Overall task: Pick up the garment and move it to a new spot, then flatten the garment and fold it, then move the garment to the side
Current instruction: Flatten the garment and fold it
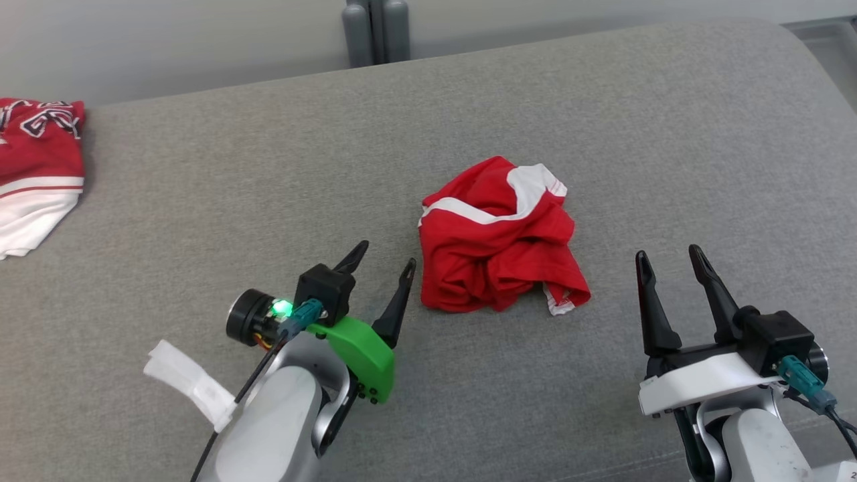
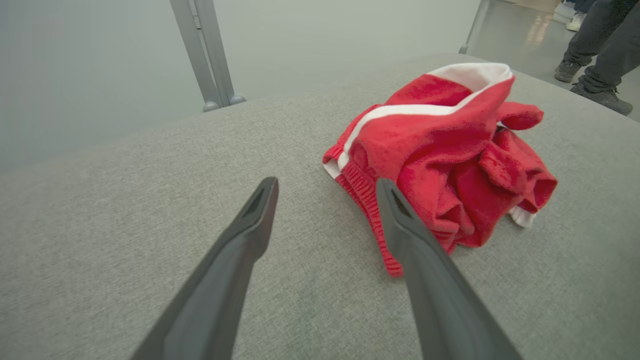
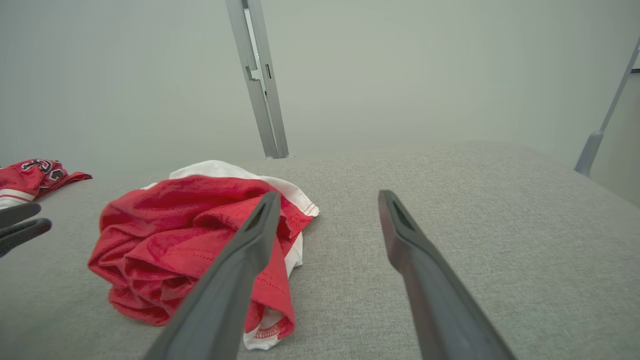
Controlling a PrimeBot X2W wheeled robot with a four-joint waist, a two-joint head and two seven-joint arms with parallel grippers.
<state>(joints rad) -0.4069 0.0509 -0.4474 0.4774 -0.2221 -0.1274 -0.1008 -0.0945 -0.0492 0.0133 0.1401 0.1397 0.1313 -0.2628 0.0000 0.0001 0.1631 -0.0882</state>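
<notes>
The garment (image 1: 499, 237) is a crumpled red piece with white trim, lying bunched in the middle of the grey padded surface (image 1: 469, 100). My left gripper (image 1: 385, 258) stands open just left of it, fingers apart and empty, a short gap from the cloth. In the left wrist view the garment (image 2: 445, 155) lies ahead and right of the left gripper (image 2: 327, 187). My right gripper (image 1: 669, 254) is open and empty, off to the garment's right. The right wrist view has the garment (image 3: 190, 235) left of the right gripper (image 3: 327, 197).
A second red and white garment (image 1: 33, 167) lies at the far left edge of the surface. Grey metal posts (image 1: 376, 30) stand behind the far edge. A person's legs and shoes (image 2: 595, 60) stand on the floor beyond the surface in the left wrist view.
</notes>
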